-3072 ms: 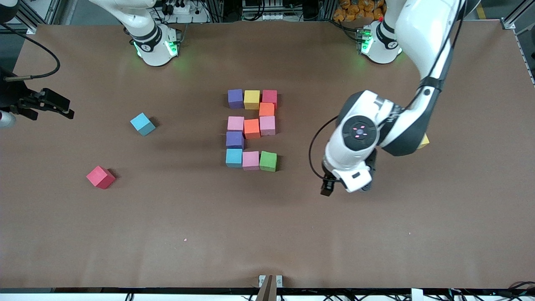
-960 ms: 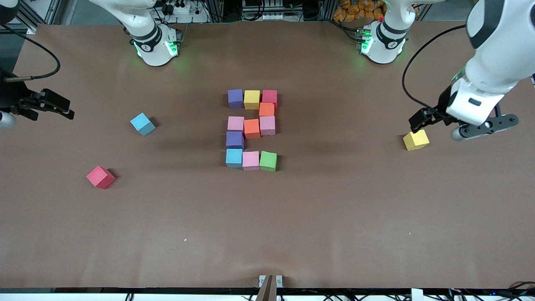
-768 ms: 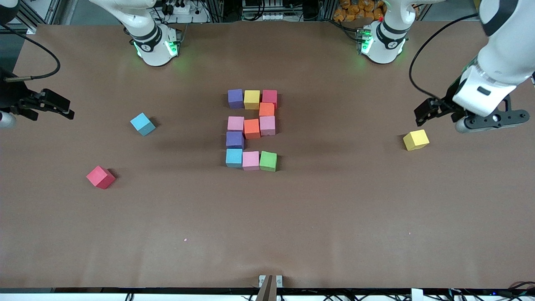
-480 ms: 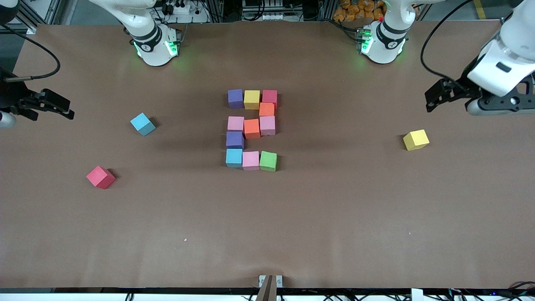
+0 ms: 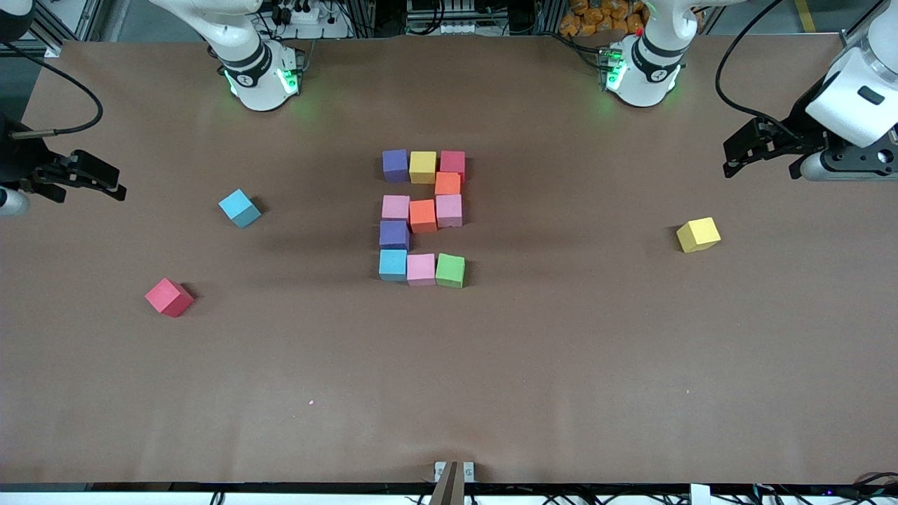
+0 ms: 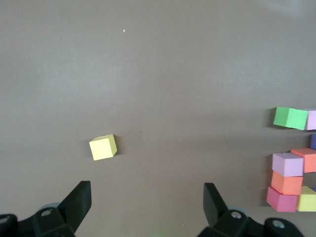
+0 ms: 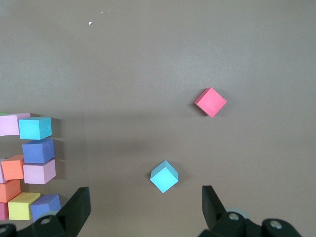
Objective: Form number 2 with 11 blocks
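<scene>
You've got the number 2 (image 5: 422, 217) sitting mid-worktop (image 5: 491, 365), built from eleven blocks packed together: purple, yellow and red across the row closest to the arm bases, an orange one tucked under the red, then pink, orange, pink, then a purple, then light blue, pink and green along the row closest to the front camera. It's a bit wonky; the orange pieces sit slightly out of line with their neighbours.

Your left end effector (image 5: 761, 153) is up in the air over bare worktop at the left arm's end, well apart from the digit. Fingers are spread wide and there's nothing between them. The left wrist view shows both fingertips (image 6: 79, 195) with a big gap. The loose yellow block (image 5: 699, 234) lies on the worktop below it, off toward the digit's side, untouched and turned a little askew.

Your right end effector (image 5: 88, 181) hangs at the right arm's end of the worktop, also gaping open and carrying nothing. From its wrist camera you can see the loose light blue block (image 7: 164, 176) resting close below it and the loose red block (image 7: 211, 101) farther out, both rotated corner-on. In the front view the light blue one (image 5: 239, 208) is between that end effector and the digit, and the red one (image 5: 169, 297) is nearer the front camera.
</scene>
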Motion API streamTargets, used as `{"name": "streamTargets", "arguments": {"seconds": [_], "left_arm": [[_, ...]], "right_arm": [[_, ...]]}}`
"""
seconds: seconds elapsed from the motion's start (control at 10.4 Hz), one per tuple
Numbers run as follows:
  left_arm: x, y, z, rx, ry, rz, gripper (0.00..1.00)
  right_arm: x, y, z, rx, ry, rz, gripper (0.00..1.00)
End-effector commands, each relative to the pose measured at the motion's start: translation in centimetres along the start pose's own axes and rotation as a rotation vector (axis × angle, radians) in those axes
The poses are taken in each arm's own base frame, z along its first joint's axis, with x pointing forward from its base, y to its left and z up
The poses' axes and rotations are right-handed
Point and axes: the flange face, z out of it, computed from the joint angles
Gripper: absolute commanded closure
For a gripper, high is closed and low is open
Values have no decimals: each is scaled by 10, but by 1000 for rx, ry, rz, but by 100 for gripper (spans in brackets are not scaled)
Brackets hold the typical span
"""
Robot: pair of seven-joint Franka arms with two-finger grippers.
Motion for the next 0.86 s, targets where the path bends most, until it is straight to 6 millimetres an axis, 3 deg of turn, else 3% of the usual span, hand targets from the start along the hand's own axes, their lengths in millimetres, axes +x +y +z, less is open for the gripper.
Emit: {"name": "streamTargets", "arguments": {"seconds": [0.0, 0.77], "left_arm": [[-3, 6, -8, -22, -4, -51, 0], [-5, 6, -11, -20, 1, -35, 0]], "right_arm": [[-1, -3, -2, 13, 7, 13, 0], [4, -2, 0, 34, 23, 18, 0]]}}
